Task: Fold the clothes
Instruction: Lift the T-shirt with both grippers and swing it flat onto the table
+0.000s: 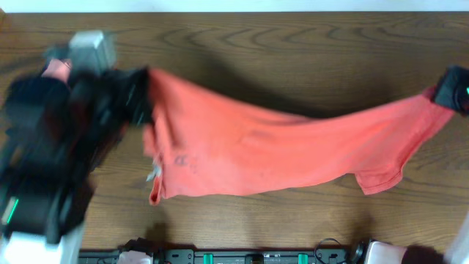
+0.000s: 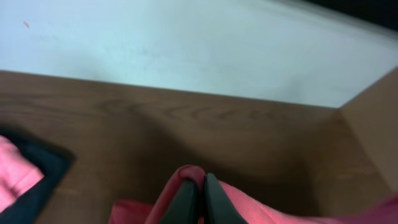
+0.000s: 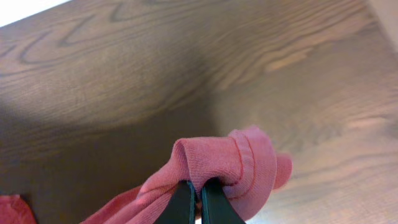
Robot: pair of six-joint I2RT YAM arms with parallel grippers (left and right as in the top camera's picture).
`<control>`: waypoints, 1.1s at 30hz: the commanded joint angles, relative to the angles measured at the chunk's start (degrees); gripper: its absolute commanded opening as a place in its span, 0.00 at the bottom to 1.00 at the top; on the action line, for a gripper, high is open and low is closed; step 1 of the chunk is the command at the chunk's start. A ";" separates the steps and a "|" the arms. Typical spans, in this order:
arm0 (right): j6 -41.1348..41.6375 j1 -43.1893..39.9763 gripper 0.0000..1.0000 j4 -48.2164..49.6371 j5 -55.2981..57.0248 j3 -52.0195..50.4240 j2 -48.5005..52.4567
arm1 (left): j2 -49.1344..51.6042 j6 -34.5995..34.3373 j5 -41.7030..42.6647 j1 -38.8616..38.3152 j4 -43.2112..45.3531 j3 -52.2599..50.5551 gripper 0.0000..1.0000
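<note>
A: Both clenched?
B: Yes. The left gripper [image 2: 200, 194] and right gripper [image 3: 199, 199] each pinch a bunched edge of the shirt [image 1: 278, 154], which is stretched across mid-frame.
A: Risk?
B: The pinches look thin, so extra tension could pull one corner out.

A robotics lab bench rather than a home: a dark wood-grain surface [image 1: 293, 44] set against a plain white wall [image 2: 186, 43], a black rack of cabled electronics with green lights [image 1: 249, 257] along its near edge, and machine arms at both ends carrying the left gripper [image 2: 200, 200] and right gripper [image 3: 198, 202]
</note>
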 commanded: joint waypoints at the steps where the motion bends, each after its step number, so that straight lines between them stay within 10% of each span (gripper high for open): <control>1: -1.03 -0.57 0.01 4.61 -1.75 0.46 5.68 | 9.33 1.20 -1.16 0.24 5.07 -0.66 0.06; 10: 5.35 -1.01 0.01 31.93 -8.02 2.64 10.23 | 26.01 -3.87 1.86 3.98 30.86 7.78 0.06; 17: 7.02 -2.64 0.01 32.00 -6.78 14.47 10.12 | 26.53 -9.68 10.47 10.60 33.59 24.41 0.06; 33: 0.26 -2.60 0.01 -8.35 7.39 6.47 15.19 | 28.09 6.99 21.59 8.66 -38.36 15.96 0.06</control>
